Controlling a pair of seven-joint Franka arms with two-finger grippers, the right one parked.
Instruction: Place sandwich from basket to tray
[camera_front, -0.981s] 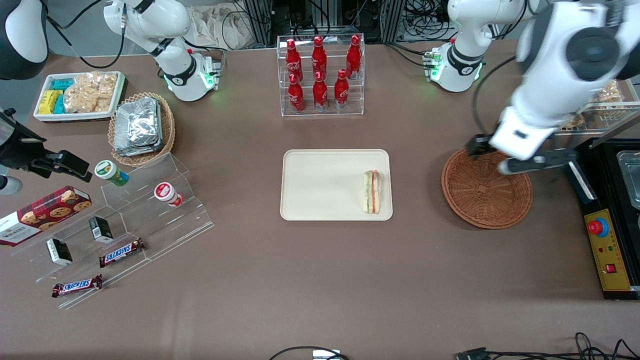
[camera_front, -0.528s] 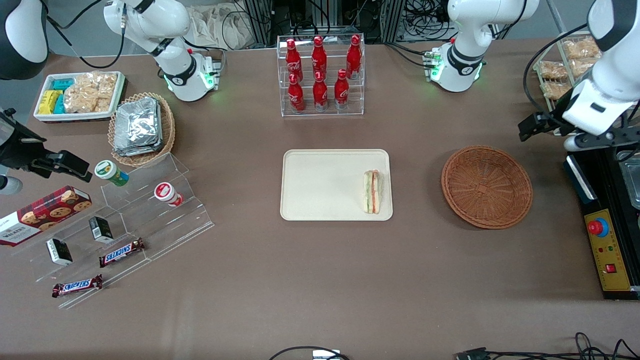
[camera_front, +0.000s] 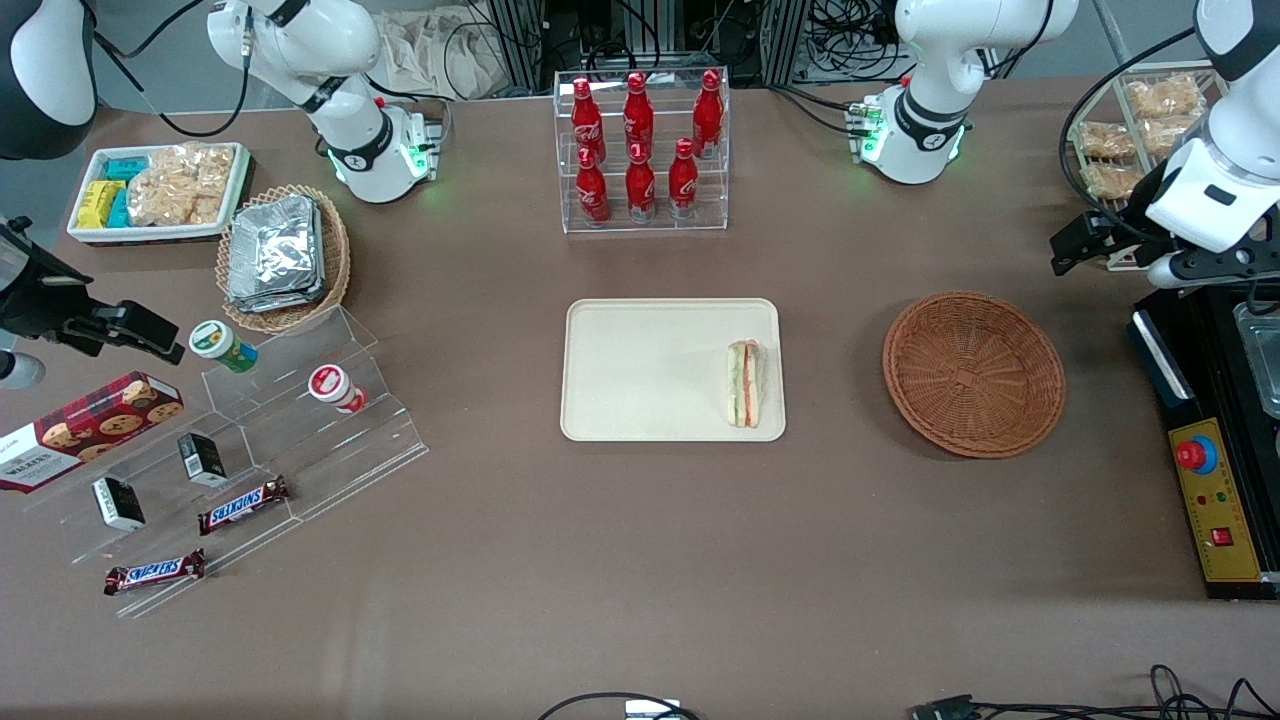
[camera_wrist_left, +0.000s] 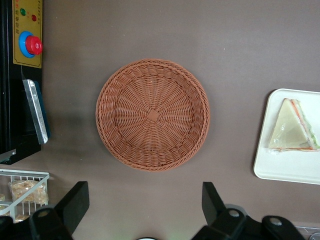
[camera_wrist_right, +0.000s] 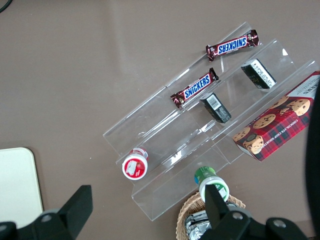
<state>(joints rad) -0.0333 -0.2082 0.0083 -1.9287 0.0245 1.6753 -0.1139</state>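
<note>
One sandwich (camera_front: 745, 383), lying on the tray (camera_front: 640, 370) at its edge nearest the empty basket (camera_front: 973, 373), long axis front-to-back; end effector (camera_wrist_left: 145, 207) spread, holding nothing, raised above the tabletop (camera_front: 640, 560) toward the working arm's end.

**Colours on a brown desk**

Reddish-brown woven basket (camera_front: 973, 373). Plain beige tray (camera_front: 672, 369). White sandwich (camera_front: 745, 383) striped with green and pink-red layers. Black gripper (camera_wrist_left: 145, 210), parted wide, high above matte brown desk (camera_front: 640, 560). Red bottles (camera_front: 640, 140) in clear rack.
</note>
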